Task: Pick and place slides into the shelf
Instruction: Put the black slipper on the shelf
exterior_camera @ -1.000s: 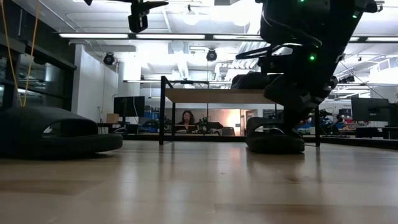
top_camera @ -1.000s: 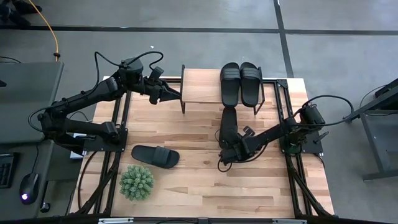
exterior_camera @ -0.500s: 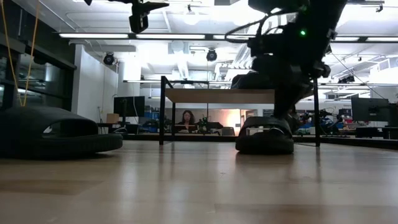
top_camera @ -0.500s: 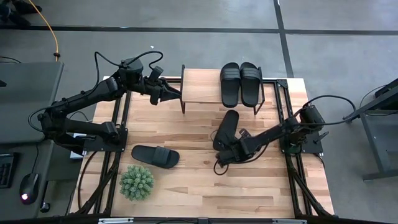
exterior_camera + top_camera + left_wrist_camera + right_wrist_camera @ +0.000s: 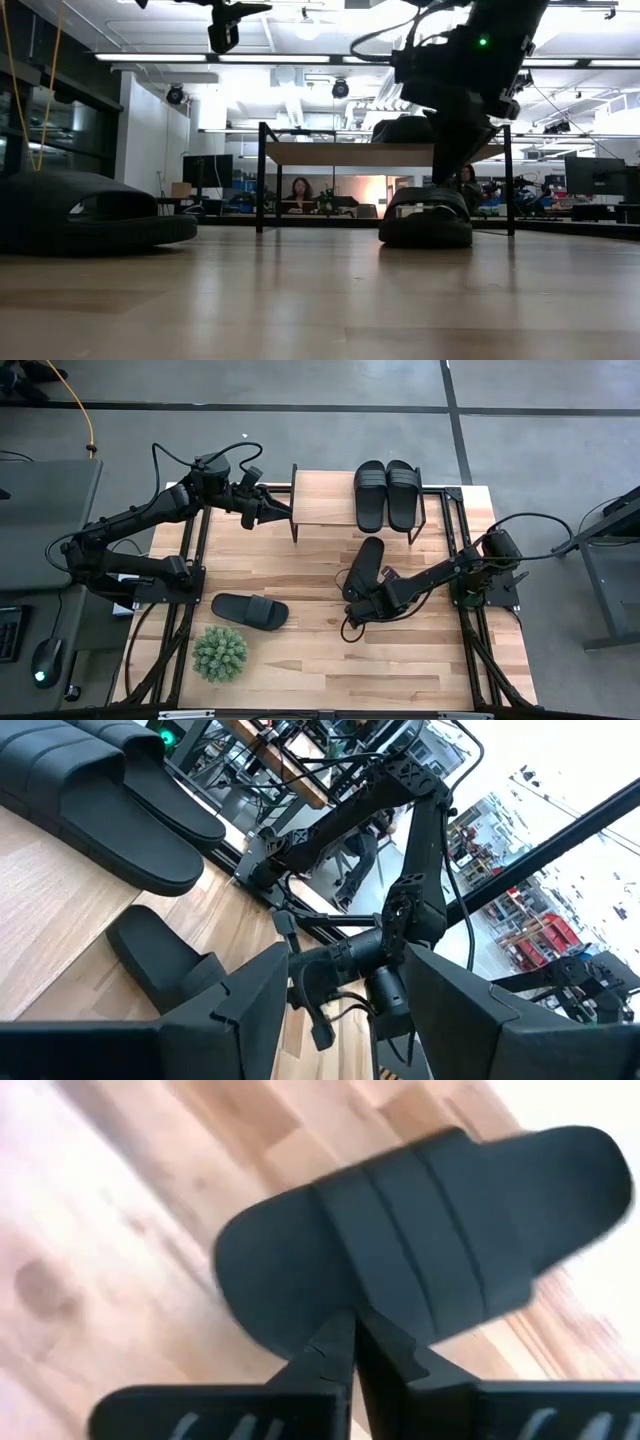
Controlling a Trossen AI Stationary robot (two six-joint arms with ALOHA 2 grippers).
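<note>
Seen from above, the right pincer has dragged a black slide across the worktop over the last second: the sandal lay straight, running toward the shelf, and now it is slanted, its near end swung toward the left arm's side and its far end tipped toward the shelf. The right pincer is pinched shut, its fingers meeting at the slide's near end in the wrist view; whether they grip that edge cannot be told. The sandal looks to rest on the wood in the low view — so this is likely a repositioning step, not yet a lift. Two slides already sit side by side on the shelf's right half, long axes running front to back; its left half is bare. A fourth slide lies crosswise near a small green plant, well apart from the rest. The left pincer hovers at the shelf's left edge, fingers parted, holding nothing.
</note>
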